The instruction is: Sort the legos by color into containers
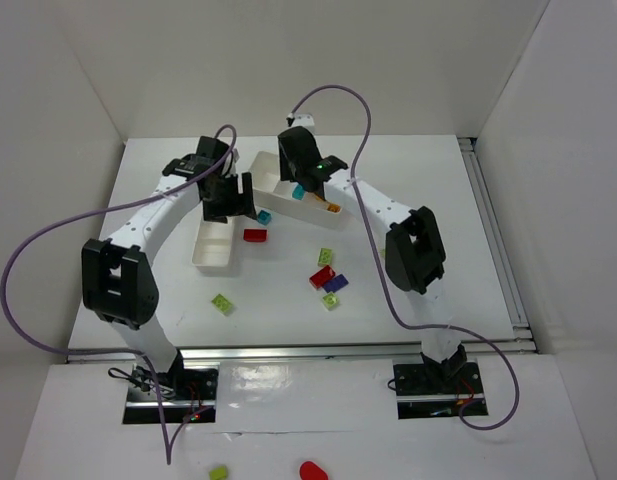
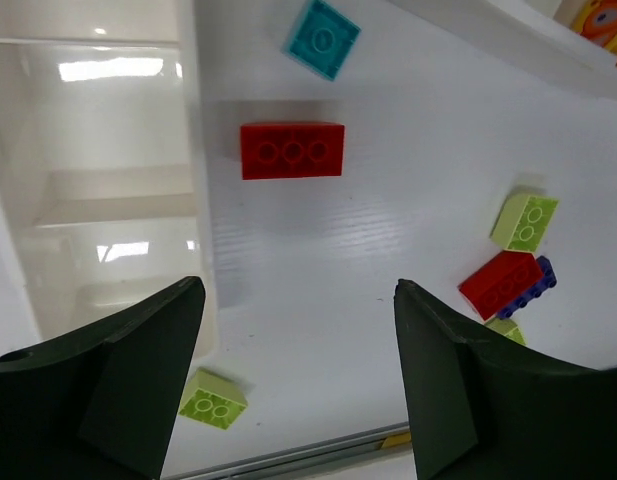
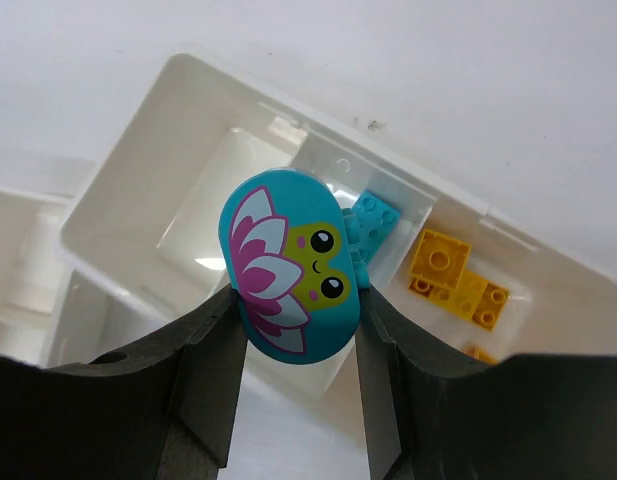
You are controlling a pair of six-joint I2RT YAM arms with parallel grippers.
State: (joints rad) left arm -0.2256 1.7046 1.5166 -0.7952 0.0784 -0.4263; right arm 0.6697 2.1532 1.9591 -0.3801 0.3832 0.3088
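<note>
Looks like a robot lab test cell. Shows a white bench point(image 1: 278, 322) walled with plain white panels point(image 1: 48, 100) at the left, far and right edges. Has two arms point(image 1: 118, 278) bolted to metal plates point(image 1: 436, 386) at the near edge, trailing loose purple cables point(image 1: 16, 290). Carries aluminium rail point(image 1: 318, 350) along the near and right edges. Glows with a green status light point(image 1: 319, 166) on one wrist near the far edge. Holds props mid-bench: white trays point(image 1: 214, 252) and toy bricks point(image 1: 255, 236).

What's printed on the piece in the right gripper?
A cyan piece, pink-white petals and a yellow smiling face; right wrist view.
</note>
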